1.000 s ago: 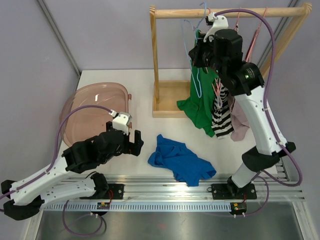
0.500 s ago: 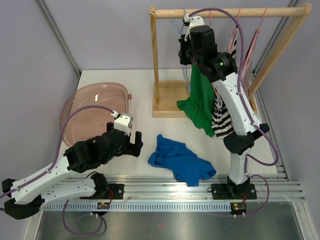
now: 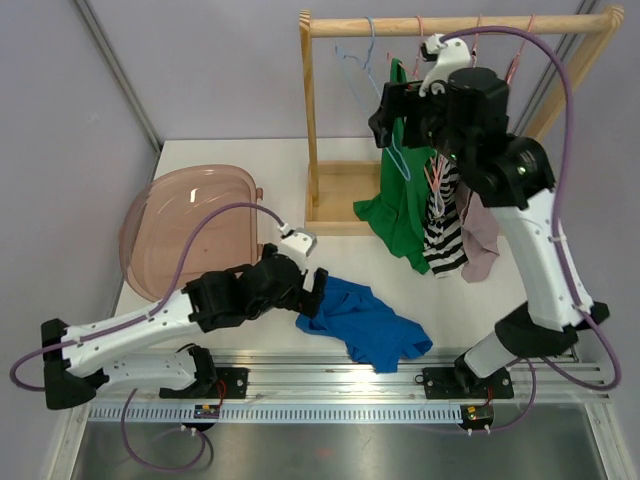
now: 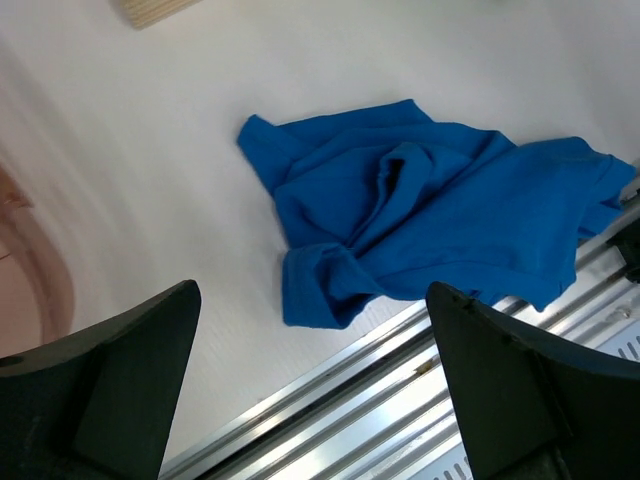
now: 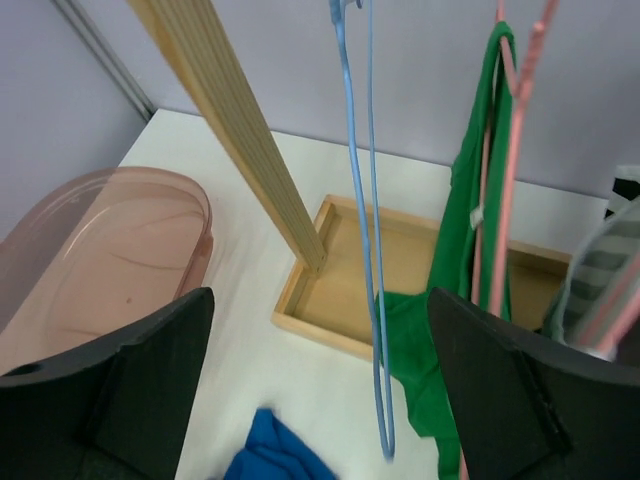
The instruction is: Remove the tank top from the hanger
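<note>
Since the blue tank top (image 3: 362, 325) is seen crumpled on the table (image 3: 240, 160), off any hanger, the coming move is judged to turn on how it lies relative to the left end effector (image 3: 315, 288). That end effector is held wide, nothing between its fingers, and the garment is found just ahead of it and below, framed within the gap in the left wrist view (image 4: 430, 220). Its long axis is laid roughly along the near edge of the table, away to the right of the left end effector. The left arm is plainly the nearer one.

The right end effector (image 3: 385, 115) is raised up by the wooden rack (image 3: 460, 22), also spread wide and holding nothing. A bare blue hanger (image 5: 370, 250) of thin wire is hung before it, and a green tank top (image 5: 470, 220) is draped on a pink hanger (image 5: 510, 150) just beside.

The blue cloth is soft, matte knit, bunched into deep folds with a rolled hem toward the left end effector. A translucent pink basin (image 3: 190, 225), smooth and rounded, is set on the table's left side.
</note>
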